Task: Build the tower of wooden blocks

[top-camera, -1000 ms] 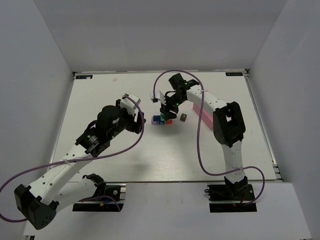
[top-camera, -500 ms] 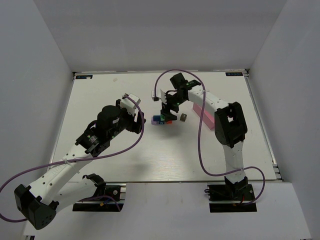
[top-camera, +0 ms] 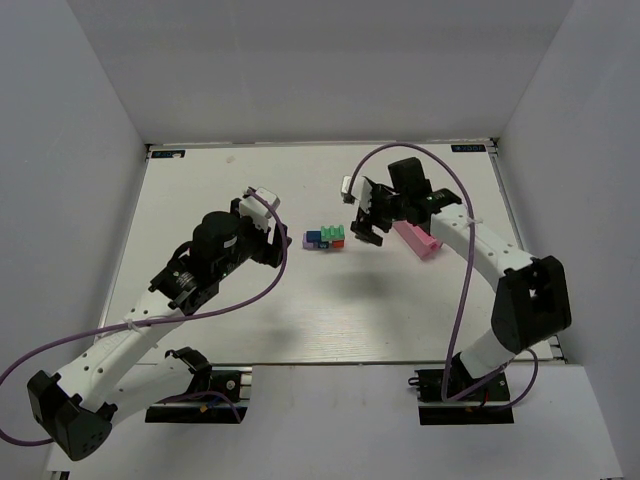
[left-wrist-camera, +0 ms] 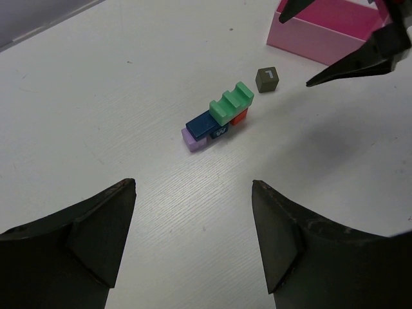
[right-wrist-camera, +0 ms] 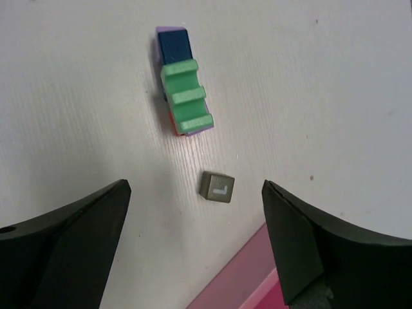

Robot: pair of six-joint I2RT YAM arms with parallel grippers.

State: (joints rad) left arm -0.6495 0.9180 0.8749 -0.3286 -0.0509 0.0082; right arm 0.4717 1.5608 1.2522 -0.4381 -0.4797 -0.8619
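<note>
A: What's changing? Quick.

B: Your right gripper (top-camera: pixel 365 225) is pulling back from the wood block tower (top-camera: pixel 325 238). A second ago it was sitting right over the blocks; now it's hanging to their right, near the pink tray (top-camera: pixel 418 240). Its fingers are spread wide, nothing between them.

A: And the blocks?

B: They're sitting mid-table in one tight cluster. The green stepped block (left-wrist-camera: pixel 232 103) is resting on top, with the blue block (left-wrist-camera: pixel 205 124) and lilac block (left-wrist-camera: pixel 191 138) at one end and a red block (left-wrist-camera: pixel 239 117) peeking out under the other. I'm judging you're coming off a placement and the green piece is holding.

A: Anything left over?

B: The olive cube (right-wrist-camera: pixel 216 187) marked L is lying loose between the cluster and the tray, touching neither. Your right wrist is angled down at it, so it's probably the next pick.

A: Left arm?

B: Your left gripper (left-wrist-camera: pixel 193 187) is hovering short of the cluster, fingers wide apart, carrying nothing.

A: Surface and room?

B: The white table (top-camera: pixel 250 310) is flat and matte, with plain white walls (top-camera: pixel 300 70) enclosing it and purple cables (top-camera: pixel 400 290) looping off both arms.
</note>
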